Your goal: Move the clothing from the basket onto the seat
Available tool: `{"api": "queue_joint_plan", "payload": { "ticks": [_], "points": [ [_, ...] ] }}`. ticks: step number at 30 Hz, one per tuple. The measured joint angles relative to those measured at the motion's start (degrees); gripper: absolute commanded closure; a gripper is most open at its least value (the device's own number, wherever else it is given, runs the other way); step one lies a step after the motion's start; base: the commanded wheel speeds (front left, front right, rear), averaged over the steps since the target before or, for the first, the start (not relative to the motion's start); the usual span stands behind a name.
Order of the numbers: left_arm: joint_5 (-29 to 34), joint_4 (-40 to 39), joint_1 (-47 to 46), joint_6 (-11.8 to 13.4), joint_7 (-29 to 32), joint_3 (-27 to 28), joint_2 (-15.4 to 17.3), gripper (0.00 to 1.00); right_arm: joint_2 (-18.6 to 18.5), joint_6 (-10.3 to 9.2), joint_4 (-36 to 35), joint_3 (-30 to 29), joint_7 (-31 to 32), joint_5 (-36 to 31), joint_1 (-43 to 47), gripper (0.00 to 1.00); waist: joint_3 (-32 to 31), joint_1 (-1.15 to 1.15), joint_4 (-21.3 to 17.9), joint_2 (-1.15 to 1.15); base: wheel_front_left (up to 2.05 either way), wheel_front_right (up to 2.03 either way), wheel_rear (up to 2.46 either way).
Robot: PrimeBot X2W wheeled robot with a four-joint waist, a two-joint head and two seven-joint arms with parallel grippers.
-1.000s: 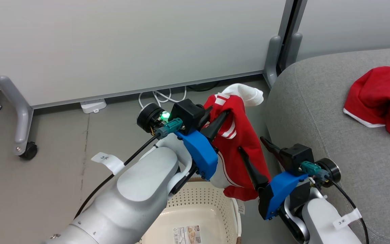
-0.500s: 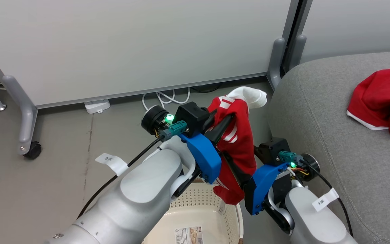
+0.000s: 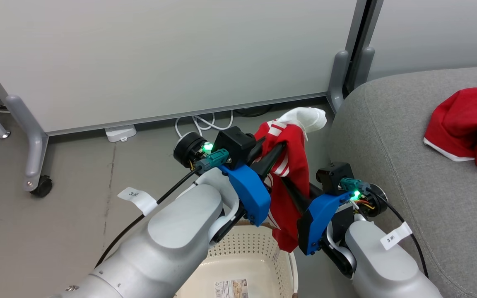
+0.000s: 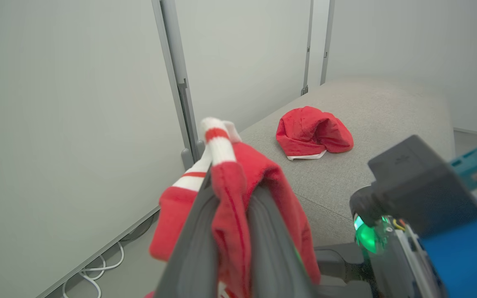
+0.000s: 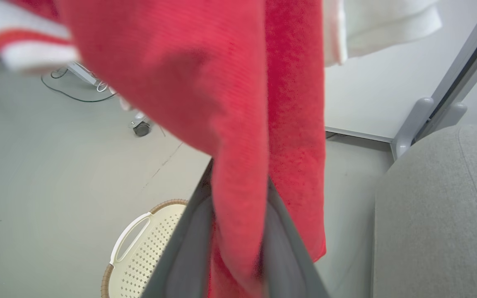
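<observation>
Head view, centre frame: the held red garment point(image 3: 292, 165), with white stripes and a white cuff at its top, hangs between both arms. Its lower end overlaps the rim of the basket point(image 3: 242, 256), which stands on the floor point(image 3: 77, 198) at bottom centre.

The left gripper point(image 3: 277, 150) is clamped on the garment's upper part; the left wrist view shows fabric pinched between its fingers. The right gripper point(image 3: 290, 188) is closing lower on the same garment, with cloth between its fingers in the right wrist view.

The second red garment point(image 3: 466, 124) lies bunched on the grey seat point(image 3: 404, 174) at the right of frame, well apart from the held one.
</observation>
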Motion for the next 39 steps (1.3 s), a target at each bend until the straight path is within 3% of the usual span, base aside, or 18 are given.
{"api": "queue_joint_plan", "payload": {
  "ticks": [18,19,20,21,31,39],
  "points": [
    [-0.33,0.99,-0.38,0.0,-0.09,-0.07,0.37,0.98,0.0,0.01,4.45,3.35,-3.5,3.64,-2.15,1.0,0.02,0.0,-0.66,0.0,0.0,0.0,0.0],
    [-0.32,0.97,-0.38,0.01,-0.09,0.13,0.42,0.7,0.0,0.0,4.6,3.47,-3.57,3.66,-2.25,1.0,-0.02,0.0,-0.69,0.0,0.0,0.0,0.0],
    [-0.14,0.57,-0.38,0.1,-0.09,0.59,0.49,0.28,0.0,0.01,4.71,3.54,-3.72,3.71,-2.38,1.0,-0.03,0.0,-0.72,0.0,0.0,0.0,0.0],
    [0.33,0.15,-0.38,0.35,-0.09,1.03,0.58,0.0,0.0,0.0,4.85,3.55,-4.04,3.87,-2.52,1.0,-0.05,0.0,-0.75,0.0,0.0,0.0,0.0],
    [2.59,-1.53,2.31,0.91,-0.16,4.04,1.13,0.0,0.0,0.0,6.16,3.56,-5.55,4.49,-3.22,1.0,-0.22,0.0,-0.89,0.0,0.0,0.0,0.0],
    [6.84,-7.61,8.42,2.88,-0.18,9.45,3.33,0.0,0.0,0.0,6.9,2.59,-6.53,4.32,-3.66,1.0,-0.06,0.0,-0.45,0.0,0.0,0.0,0.0]
  ]
}}
